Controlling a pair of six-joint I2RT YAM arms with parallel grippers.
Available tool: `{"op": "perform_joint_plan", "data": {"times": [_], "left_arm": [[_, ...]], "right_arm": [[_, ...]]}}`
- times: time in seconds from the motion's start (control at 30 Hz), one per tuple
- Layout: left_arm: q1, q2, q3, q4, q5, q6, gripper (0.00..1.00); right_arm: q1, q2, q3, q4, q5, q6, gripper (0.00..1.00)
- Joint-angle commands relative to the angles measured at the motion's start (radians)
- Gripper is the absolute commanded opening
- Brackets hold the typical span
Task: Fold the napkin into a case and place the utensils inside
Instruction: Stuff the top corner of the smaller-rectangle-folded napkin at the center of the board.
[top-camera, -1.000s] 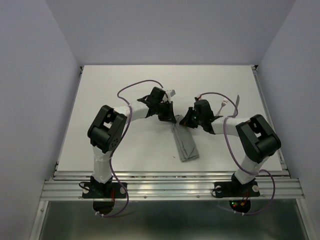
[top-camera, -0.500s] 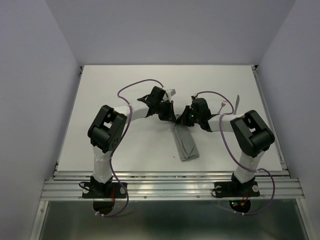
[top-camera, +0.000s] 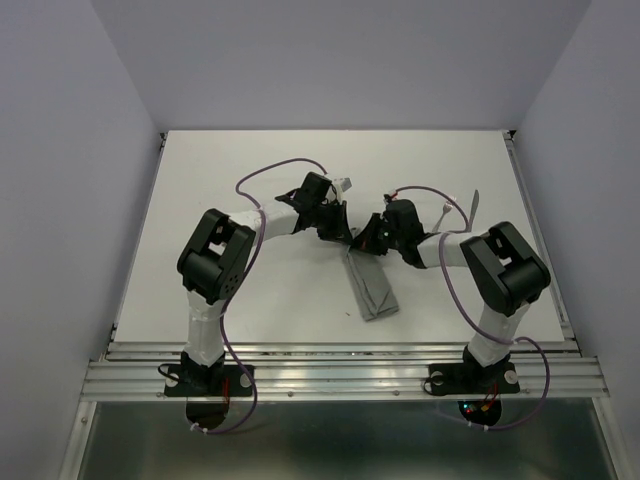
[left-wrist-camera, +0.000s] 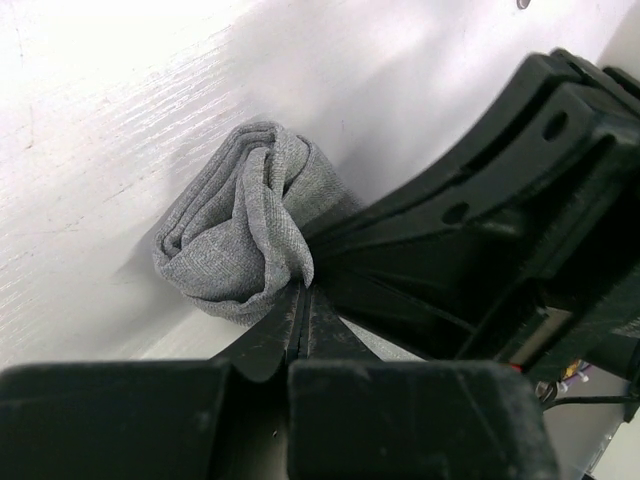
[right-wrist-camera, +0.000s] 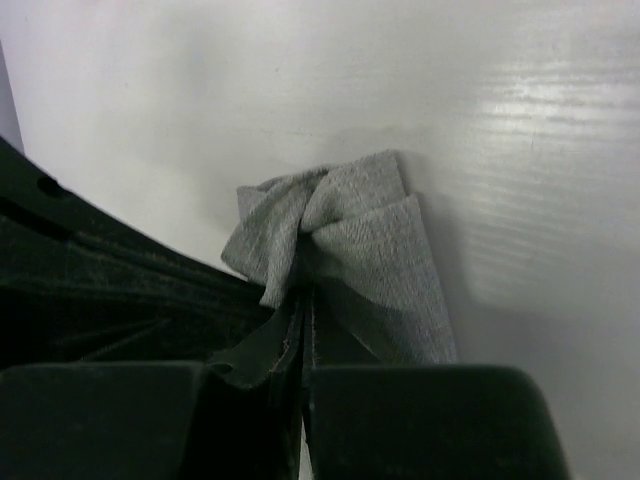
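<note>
While it lies on the white table, the folded grey napkin is seen as a narrow strip, its long axis running from the near edge (slightly rightward there) away towards the far side. Its bunched far end is pinched by the left gripper and the right gripper, both clamped tight on cloth. Since a second ago the right arm has been drawn leftward; the strip's near end is unmoved.

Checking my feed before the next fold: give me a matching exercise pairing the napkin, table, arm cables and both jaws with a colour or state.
Things:
1. napkin
2. table
3. cables
4. both jaws

Colour or state:
A. white
B. shut on the cloth's far end
C. purple
D. grey

Pairs: 1-D, 2-A, 3-C, 4-B
</note>
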Motion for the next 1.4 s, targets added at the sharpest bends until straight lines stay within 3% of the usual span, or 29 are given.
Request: {"op": "perform_joint_plan", "data": {"times": [0.0,0.27,0.77,1.13,1.37], "left_arm": [[-0.007,-0.01,0.036,0.003,0.016,0.008,0.0],[-0.001,-0.029,0.036,-0.026,0.003,0.033,0.0],[0.001,-0.036,0.036,-0.018,0.034,0.04,0.0],[0.001,-0.033,0.032,-0.018,0.033,0.033,0.0],[0.002,-0.013,0.049,-0.02,0.029,0.02,0.0]], "right_arm": [[0.009,-0.089,-0.049,0.097,-0.022,0.024,0.01],[0.009,-0.08,-0.111,0.261,-0.057,0.092,0.01],[0.009,0.049,-0.063,0.419,-0.133,0.175,0.01],[0.009,0.124,0.047,0.191,-0.028,0.159,0.01],[0.009,0.061,0.047,0.13,-0.022,0.115,0.01]]}}
